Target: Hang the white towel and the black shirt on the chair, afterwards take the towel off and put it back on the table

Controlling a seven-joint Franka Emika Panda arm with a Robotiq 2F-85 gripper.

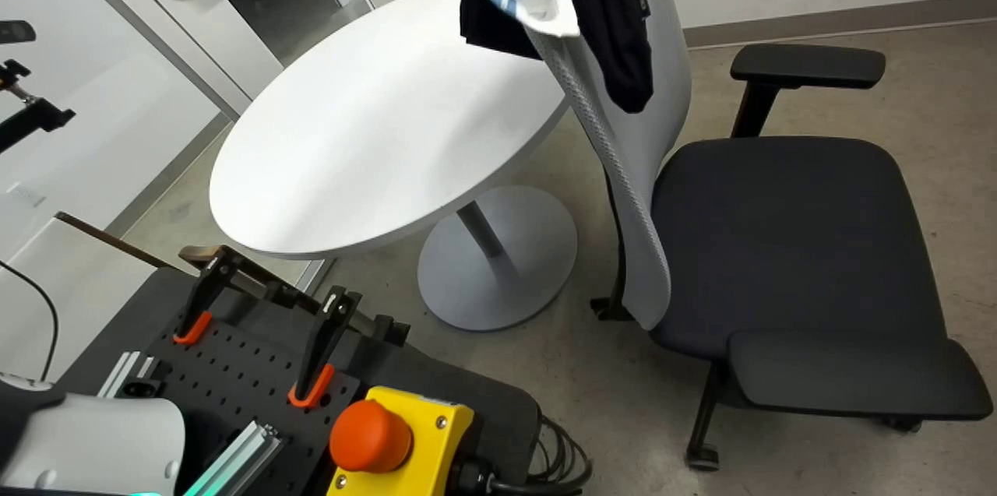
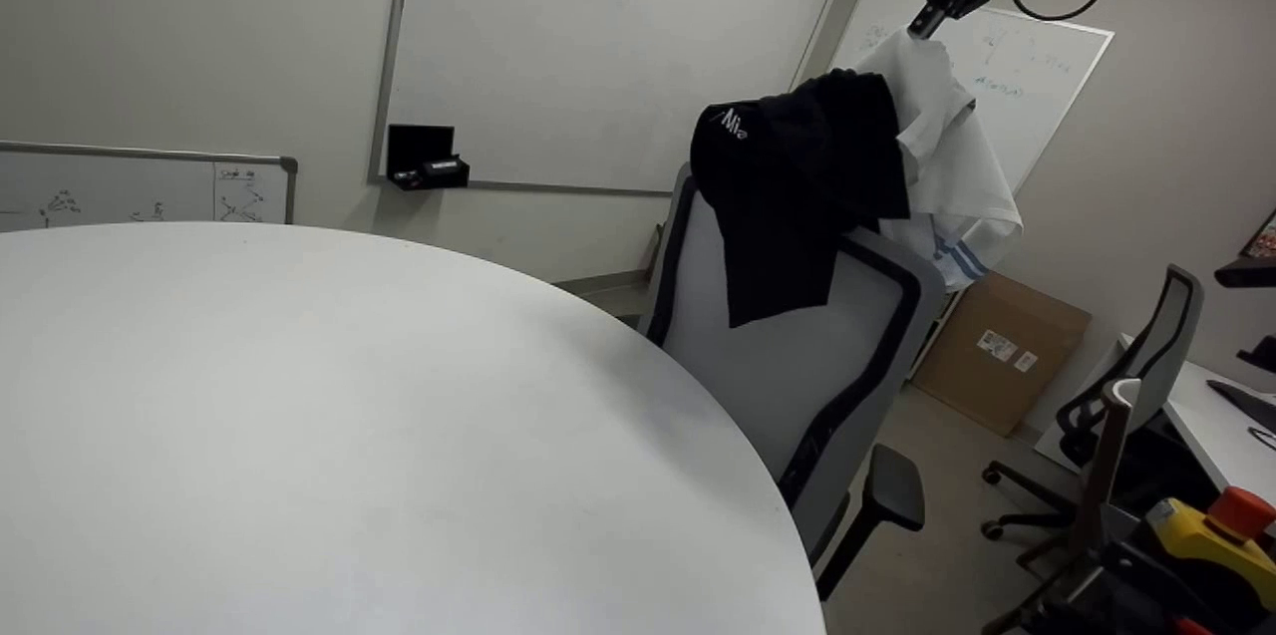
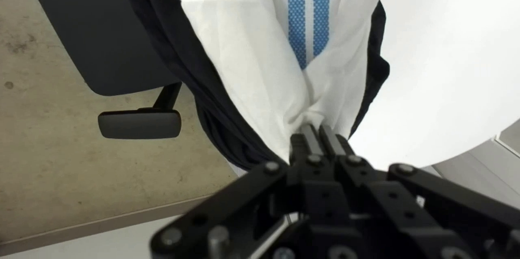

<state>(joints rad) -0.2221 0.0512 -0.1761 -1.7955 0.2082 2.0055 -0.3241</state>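
Wrist view: a black jointed claw (image 3: 319, 131), its metal tips pressed nearly together, grips a gathered pinch of a thin white cloth towel (image 3: 252, 55) with paired blue stripes, the fabric puckering where it is caught. In an exterior view, the towel falls from that hold in a soft peak at one end of the top of a grey-and-black office chair (image 2: 778, 366), alongside a limp black fabric shirt (image 2: 797, 176) that is draped over the tall backrest and carries white lettering. How much of the towel's weight the chair bears cannot be told. The towel looks light, soft and floppy, hard to damage and, with its matte weave, not likely to slide out of so firm a pinch; its loose folds could, however, drag the shirt along where the two cloths meet. A bunched upper fold, well away from the black fabric, appears the surest place to take hold. Fine weave gives the towel thin, sharp creases, and its blue bands show a speckled pattern; the shirt is dark, matte and loosely rumpled. The chair pairs a curved, light-grey back, textured along its edge, with a flat, black padded seat. Beside it stands a smooth, round, white-topped desk (image 1: 374, 122).
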